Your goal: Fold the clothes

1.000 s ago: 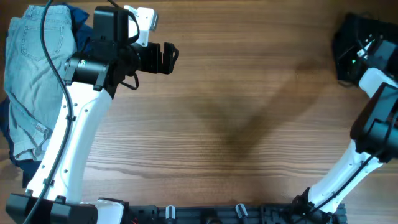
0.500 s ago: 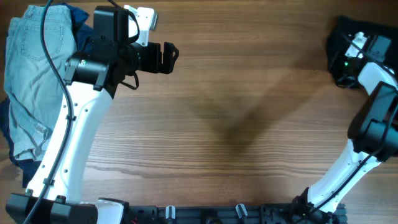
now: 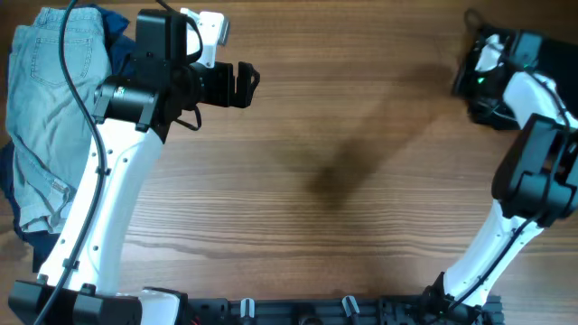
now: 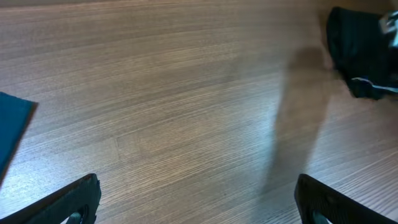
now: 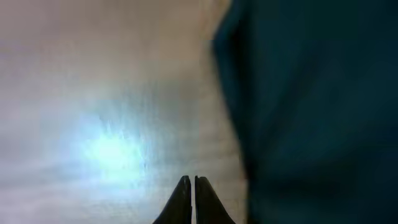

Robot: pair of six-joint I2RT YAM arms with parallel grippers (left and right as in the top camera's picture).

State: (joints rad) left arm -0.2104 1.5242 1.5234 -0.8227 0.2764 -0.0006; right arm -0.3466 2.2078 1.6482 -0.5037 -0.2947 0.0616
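Wood table (image 3: 343, 181), brown, grain running side to side, fills the overhead view.

Clothes not all folded. Biggest piece is light-blue jeans (image 3: 50, 108): rumpled, back pocket + seams showing, laid lengthwise at the table's left edge. They lie on a dark-blue garment (image 3: 110, 22) that pokes out at the far end and along the outer side. That heap is behind the L gripper (image 3: 238, 83), on the side away from its tips, well apart, no contact.

Other lot is a dark cloth (image 5: 311, 93), blackish-teal, folded into a compact rectangle. In the R wrist view it lies just beside the R gripper (image 5: 191, 198), to the right of the tips, and fills that half of the frame. Pic is blurred, so can't tell if the tips touch it.

L gripper: jaws wide apart, one fingertip (image 4: 68, 202) at each lower corner of the L wrist view, only bare wood btw them. It holds nothing and points toward the robot's right.

R gripper: fingers pressed together, only a thin slit, nothing seen pinched btw them. Bare wood to the left of the tips.

Count: 1 pr jeans, 1 dark-blue garment, 1 dark cloth = 3 pieces seen; 2 grippers.
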